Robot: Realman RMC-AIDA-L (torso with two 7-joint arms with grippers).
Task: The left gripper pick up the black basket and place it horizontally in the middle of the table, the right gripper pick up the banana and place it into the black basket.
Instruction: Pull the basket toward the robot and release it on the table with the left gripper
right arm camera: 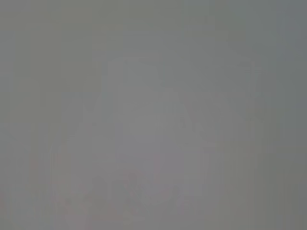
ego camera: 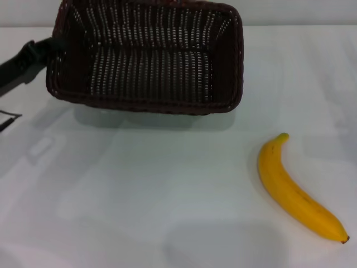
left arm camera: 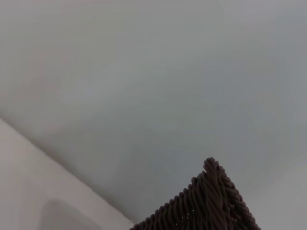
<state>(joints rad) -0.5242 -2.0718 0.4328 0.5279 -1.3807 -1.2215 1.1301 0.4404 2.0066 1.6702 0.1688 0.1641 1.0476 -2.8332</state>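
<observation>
Above the surface (ego camera: 145,212) is one basket (ego camera: 148,56) at the frame's upper left, tilted, its left end held up by the left gripper (ego camera: 39,53) reaching in from the left edge. One banana (ego camera: 293,190) lies at lower right, well apart.

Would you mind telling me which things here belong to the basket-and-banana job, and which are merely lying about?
Belongs to the job:
- black basket, lifted and tilted
- left gripper, at the basket's left end
- banana, on the table

Just lying about:
- nothing else in view
</observation>
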